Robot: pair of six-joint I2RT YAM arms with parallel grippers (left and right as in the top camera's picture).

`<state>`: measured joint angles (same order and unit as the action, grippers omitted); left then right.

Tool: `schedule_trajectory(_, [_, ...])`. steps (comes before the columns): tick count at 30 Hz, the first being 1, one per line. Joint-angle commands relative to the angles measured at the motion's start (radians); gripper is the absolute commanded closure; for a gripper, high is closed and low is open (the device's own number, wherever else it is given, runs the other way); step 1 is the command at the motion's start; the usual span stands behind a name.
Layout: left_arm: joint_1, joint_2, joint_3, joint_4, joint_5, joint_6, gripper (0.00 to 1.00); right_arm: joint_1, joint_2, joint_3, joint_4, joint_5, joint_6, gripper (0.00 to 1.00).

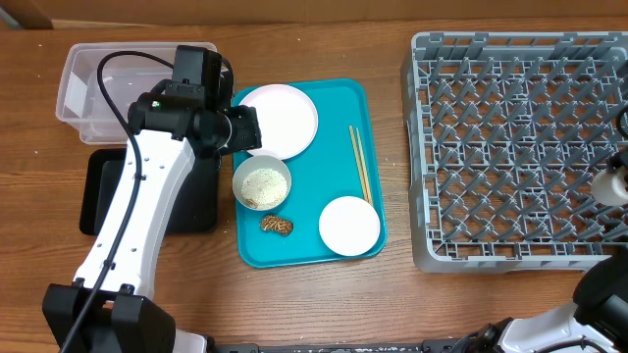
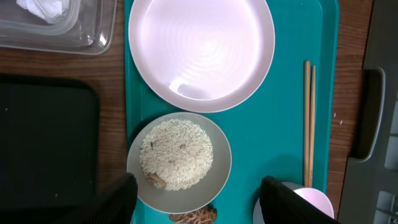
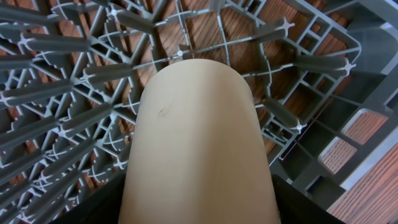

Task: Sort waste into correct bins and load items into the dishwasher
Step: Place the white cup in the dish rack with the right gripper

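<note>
Evidently the cup is the piece in hand. The rice bowl sits on the teal tray [image 1: 339, 118], just beside the large flat plate [image 2: 202, 46], heaped with loose whitish grains [image 2: 177, 154] that likely need tipping into a bin before racking. The left pincer [image 2: 198, 186] hovers over it, released, dark fingers [image 2: 118, 202] spread wide to take the smooth round rim. Across the counter [image 1: 392, 304], the right pincer [image 3: 194, 211] grasps a matte, cylindrical cup [image 3: 196, 143] above the grey dish rack [image 1: 510, 137] — stiff plastic grid, upright pegs.
</note>
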<state>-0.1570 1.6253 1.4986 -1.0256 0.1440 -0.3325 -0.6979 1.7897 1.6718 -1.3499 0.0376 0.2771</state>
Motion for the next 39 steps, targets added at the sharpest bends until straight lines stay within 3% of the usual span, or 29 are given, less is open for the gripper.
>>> schedule_trajectory(1, [-0.001, -0.017, 0.010, -0.002, -0.013, 0.022, 0.34, -0.005, -0.002, -0.013, 0.002, 0.013, 0.012, 0.57])
schedule_trajectory(8, [-0.001, -0.017, 0.010, 0.001, -0.013, 0.023, 0.34, -0.004, -0.001, -0.113, 0.043, -0.033, 0.012, 0.56])
schedule_trajectory(10, [-0.001, -0.017, 0.010, 0.002, -0.013, 0.023, 0.34, -0.004, -0.001, -0.127, 0.053, -0.036, 0.011, 0.51])
schedule_trajectory(12, [-0.001, -0.017, 0.010, 0.002, -0.013, 0.023, 0.34, -0.004, -0.001, -0.128, 0.054, -0.048, 0.012, 0.34])
schedule_trajectory(13, [-0.001, -0.017, 0.010, 0.001, -0.013, 0.023, 0.34, -0.004, -0.001, -0.128, 0.055, -0.078, 0.012, 0.11])
schedule_trajectory(14, [-0.001, -0.017, 0.010, -0.001, -0.013, 0.023, 0.34, -0.004, -0.001, -0.128, 0.061, -0.117, 0.012, 0.00])
schedule_trajectory(24, [-0.001, -0.017, 0.010, -0.008, -0.014, 0.023, 0.29, 0.001, -0.016, -0.126, 0.039, -0.243, 0.002, 0.00])
schedule_trajectory(29, [-0.001, -0.017, 0.010, -0.013, -0.018, 0.024, 0.26, 0.069, -0.110, -0.110, 0.071, -0.373, -0.098, 0.00])
schedule_trajectory(33, [-0.001, -0.017, 0.010, -0.012, -0.020, 0.023, 0.22, 0.237, -0.202, -0.110, 0.084, -0.462, -0.238, 0.00])
schedule_trajectory(39, [-0.001, -0.017, 0.010, -0.018, -0.021, 0.023, 0.20, 0.684, -0.217, -0.132, 0.066, -0.372, -0.315, 0.00])
